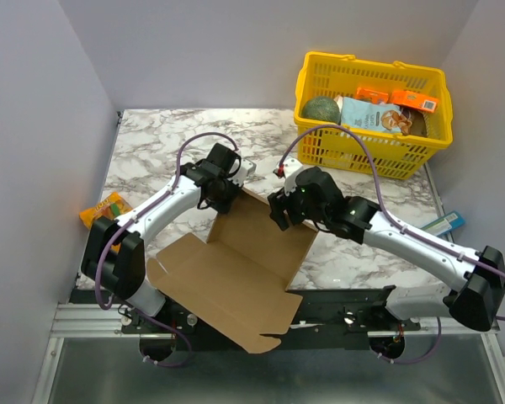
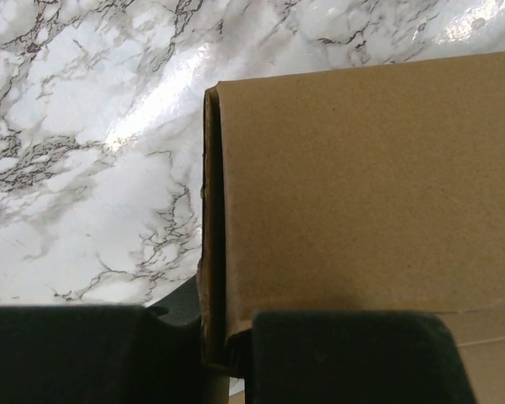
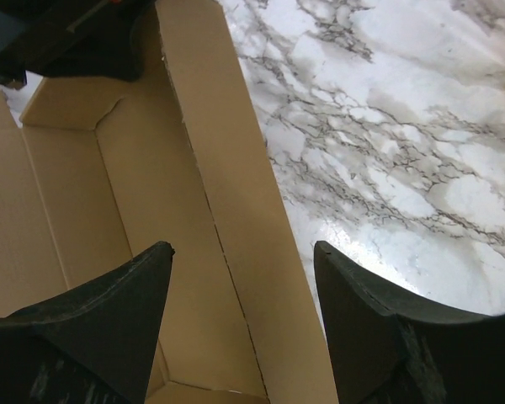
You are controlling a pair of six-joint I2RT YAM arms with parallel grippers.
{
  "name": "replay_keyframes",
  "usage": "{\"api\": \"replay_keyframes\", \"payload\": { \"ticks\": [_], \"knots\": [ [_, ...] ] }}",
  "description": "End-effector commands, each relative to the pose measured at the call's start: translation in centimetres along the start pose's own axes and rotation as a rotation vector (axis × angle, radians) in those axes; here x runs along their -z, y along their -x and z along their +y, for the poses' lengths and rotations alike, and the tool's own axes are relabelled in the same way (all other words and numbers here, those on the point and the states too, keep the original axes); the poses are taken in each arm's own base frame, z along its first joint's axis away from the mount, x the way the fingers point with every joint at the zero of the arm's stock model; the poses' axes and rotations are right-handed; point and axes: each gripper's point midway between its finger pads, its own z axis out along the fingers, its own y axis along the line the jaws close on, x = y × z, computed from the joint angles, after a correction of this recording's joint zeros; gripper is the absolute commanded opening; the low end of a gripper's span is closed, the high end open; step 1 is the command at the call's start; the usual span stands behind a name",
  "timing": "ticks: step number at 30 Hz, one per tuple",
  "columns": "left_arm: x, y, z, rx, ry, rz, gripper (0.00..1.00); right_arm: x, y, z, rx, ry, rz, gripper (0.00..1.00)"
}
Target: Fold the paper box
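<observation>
Two hands work the far edge of the box (image 1: pixel 236 269), which is open with its walls already standing and its far end held up off the tabletop (image 1: pixel 151 143), its near flap overhanging the front edge between the arm bases. Left hand (image 1: pixel 212 192): clamped on the box's far-left corner, where its wrist view shows a cardboard wall doubled over and the fold pinched between the fingers (image 2: pixel 345 353). Right hand (image 1: pixel 279 212): apart and holding nothing, poised over the far-right part of the box. Its wrist view shows the two fingers (image 3: pixel 101 320) straddling a long cardboard strip along the box's outer edge, beside bare marble; that strip is a standing wall. Assessment: the step in hand appears to be tucking the far wall while the left grip anchors the corner. Recommended practice: hold the left clamp firm so the box does not slide. Bring the right hand down squarely over the strip and close on it near the crease, not at the free edge. Then roll it inward along the scored line, so the board bends at the score and not mid-panel. Risk noted: the overhanging near flap leaves the box lightly seated, and a hard pull could swing the whole box. The basket (image 1: pixel 320 151) and packet (image 1: pixel 105 210) stand well apart and pose no obstruction.
</observation>
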Motion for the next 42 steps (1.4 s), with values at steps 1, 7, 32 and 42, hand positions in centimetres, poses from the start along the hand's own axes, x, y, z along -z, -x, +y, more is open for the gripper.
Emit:
{"api": "replay_keyframes", "payload": {
  "ticks": [1, 7, 32, 42],
  "knots": [
    [0.3, 0.7, -0.4, -0.003, -0.034, -0.018, 0.07, -0.4, -0.1, 1.2, 0.051, 0.076, 0.013, 0.75],
    [1.1, 1.8, -0.7, -0.009, -0.047, -0.063, 0.1, -2.4, -2.3, 1.1, 0.021, 0.052, 0.078, 0.57],
    [27.7, 13.8, 4.9, 0.256, 0.209, -1.026, 0.99, -6.1, -5.7, -6.5, -0.624, -0.189, -0.012, 0.11],
    [22.9, 7.3, 4.7, 0.362, 0.125, -0.878, 0.99, -8.5, -5.3, -7.5, -0.792, -0.236, -0.111, 0.2]
  ]
}}
